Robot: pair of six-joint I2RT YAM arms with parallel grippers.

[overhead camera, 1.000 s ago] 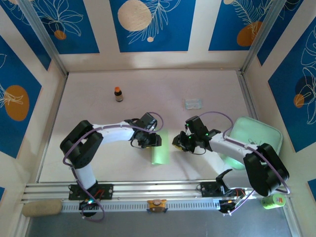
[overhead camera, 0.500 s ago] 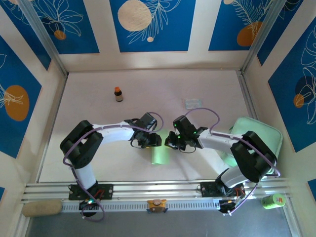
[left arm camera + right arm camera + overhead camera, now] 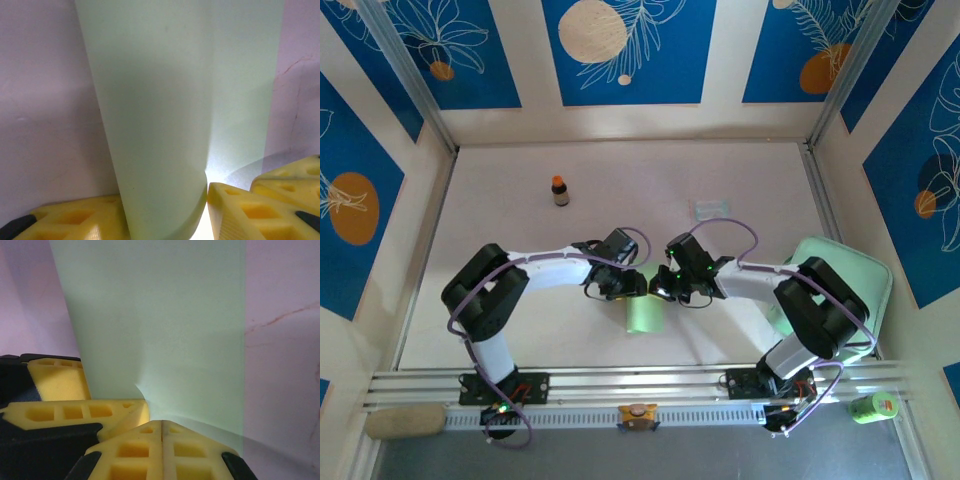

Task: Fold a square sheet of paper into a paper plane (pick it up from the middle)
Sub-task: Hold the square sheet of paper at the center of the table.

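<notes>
Pale green square sheet of thin paper (image 3: 643, 314) is doubled into a narrow strip, mid-width on the white table (image 3: 520, 300), nearer its near edge, long axis near-to-far. The first fold is judged in hand; flattening into a crease is called for next. The rounded fold is pinched loosely by the yellow-fingered left gripper (image 3: 165, 217). The right gripper (image 3: 161, 440) jaws are pressed together near the middle of the strip's length.

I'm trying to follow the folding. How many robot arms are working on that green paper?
2. The left arm reaches in from the left and the right arm from the right. Their jaws meet near the middle of the green paper's length, mid-table.
</notes>
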